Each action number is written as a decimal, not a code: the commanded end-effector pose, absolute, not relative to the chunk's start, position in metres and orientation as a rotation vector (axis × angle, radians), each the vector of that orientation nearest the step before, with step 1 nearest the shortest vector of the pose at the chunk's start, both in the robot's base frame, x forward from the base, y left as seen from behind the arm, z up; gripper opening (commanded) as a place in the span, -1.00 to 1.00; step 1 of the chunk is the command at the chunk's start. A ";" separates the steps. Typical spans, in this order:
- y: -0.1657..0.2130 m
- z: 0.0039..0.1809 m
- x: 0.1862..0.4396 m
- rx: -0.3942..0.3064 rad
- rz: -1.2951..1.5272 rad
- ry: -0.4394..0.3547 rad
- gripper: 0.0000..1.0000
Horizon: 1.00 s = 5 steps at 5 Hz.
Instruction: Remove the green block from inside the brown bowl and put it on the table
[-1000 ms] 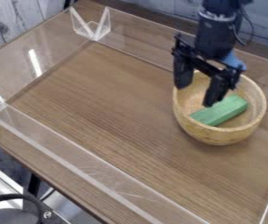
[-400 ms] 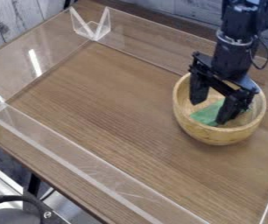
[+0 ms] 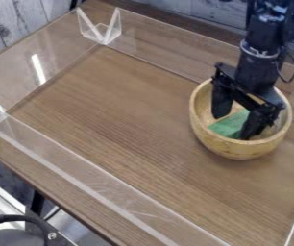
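While the green block (image 3: 227,125) lies inside the brown bowl (image 3: 204,130) | fingers (image 3: 257,123) apart, block between them

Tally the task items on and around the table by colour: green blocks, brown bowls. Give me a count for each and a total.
Green block: 1
Brown bowl: 1
Total: 2
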<state>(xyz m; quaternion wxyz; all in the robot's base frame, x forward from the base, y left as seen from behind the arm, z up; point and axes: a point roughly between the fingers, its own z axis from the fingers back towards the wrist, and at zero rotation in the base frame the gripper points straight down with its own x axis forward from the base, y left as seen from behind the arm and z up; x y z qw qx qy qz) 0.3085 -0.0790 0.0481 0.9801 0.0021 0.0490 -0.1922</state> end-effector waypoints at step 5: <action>-0.084 0.050 0.329 -0.009 -0.430 -0.045 1.00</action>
